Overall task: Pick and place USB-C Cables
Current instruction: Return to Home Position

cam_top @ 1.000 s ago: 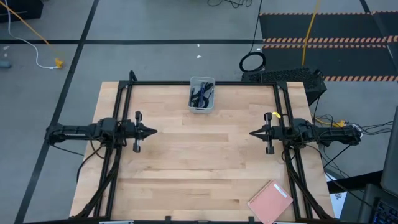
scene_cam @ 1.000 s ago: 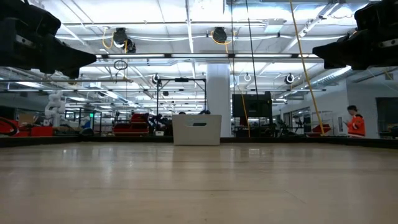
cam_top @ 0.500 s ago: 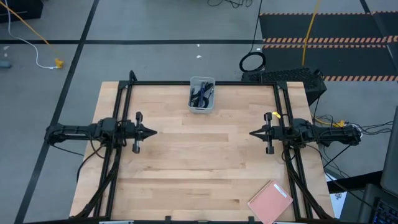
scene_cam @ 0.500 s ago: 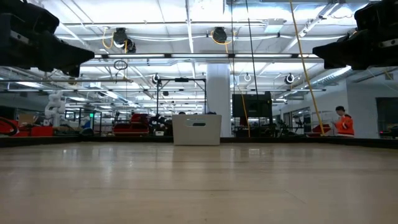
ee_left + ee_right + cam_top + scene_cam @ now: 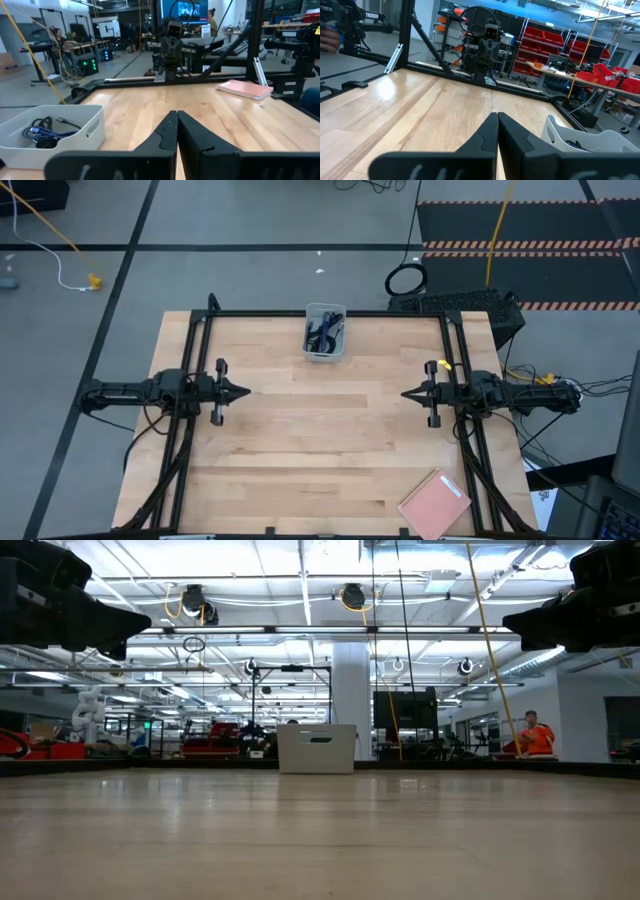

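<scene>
Now, with the USB-C Cables point(image 5: 325, 332) lying in the gray bin point(image 5: 324, 357) at the far middle edge of the table point(image 5: 320, 460), you need only park the arms. The left gripper point(image 5: 243, 391) hangs over the left side and the right gripper point(image 5: 407, 394) over the right, each with fingers pressed together on nothing. Settle them gently and level, well clear of the bin.

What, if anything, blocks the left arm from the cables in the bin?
Probably yes: nothing stands between the shut left gripper and the open bin holding the cables; right gripper idles opposite.
</scene>
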